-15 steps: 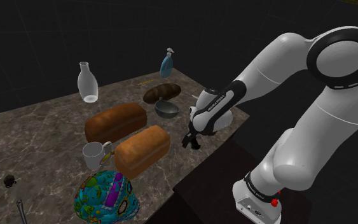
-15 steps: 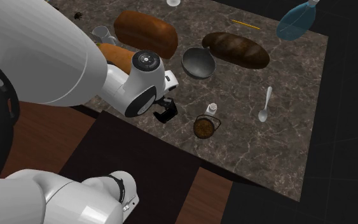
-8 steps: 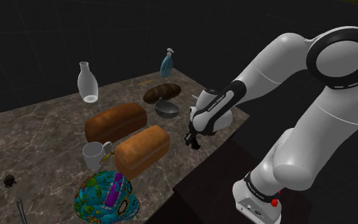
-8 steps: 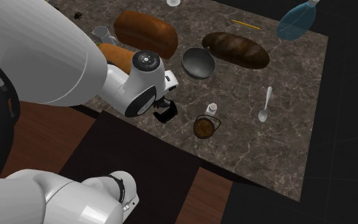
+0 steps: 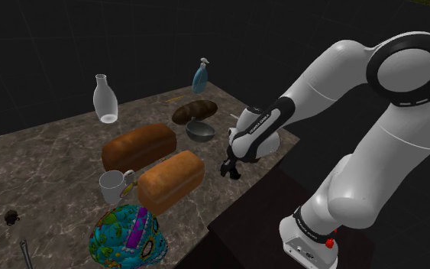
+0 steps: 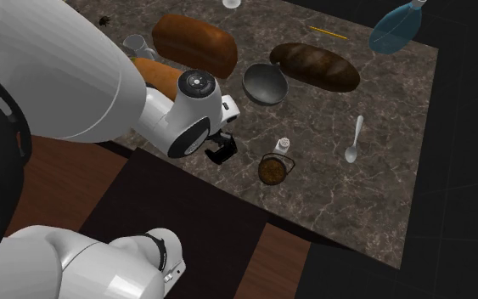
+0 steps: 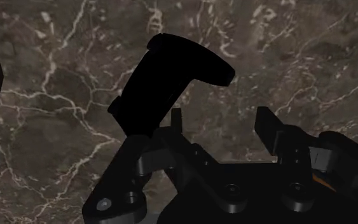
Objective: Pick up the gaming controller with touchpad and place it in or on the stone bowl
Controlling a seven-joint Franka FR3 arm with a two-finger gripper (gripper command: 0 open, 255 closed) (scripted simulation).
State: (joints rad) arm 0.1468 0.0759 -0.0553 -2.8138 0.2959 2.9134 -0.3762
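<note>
The gaming controller (image 7: 174,73) is an all-black, boomerang-shaped thing lying on the dark marble table (image 7: 285,51). My gripper (image 7: 220,121) hangs just above it, open. Bare marble shows between the two fingertips, and the controller lies beside and ahead of one finger (image 7: 176,119). Nothing is held. In the shoulder view the gripper (image 5: 231,170) points down near the table's edge by the stand. In the second exterior view the gripper (image 6: 221,151) is a dark lump at that edge. The stone bowl (image 5: 200,131) (image 6: 265,83) is grey, empty and upright, a short way further in on the table.
Two brown bread loaves (image 5: 139,147) (image 5: 170,180) and a white mug (image 5: 114,186) lie to the shoulder view's left of the gripper. A dark loaf (image 6: 315,65), a spoon (image 6: 355,140), a shaker (image 6: 283,146) and a small round pot (image 6: 272,170) stand nearby. A blue spray bottle (image 5: 199,76) stands at the back.
The arm has shifted only very slightly. The gripper stays over the same spot near the table's edge, and nothing on the table has moved.
</note>
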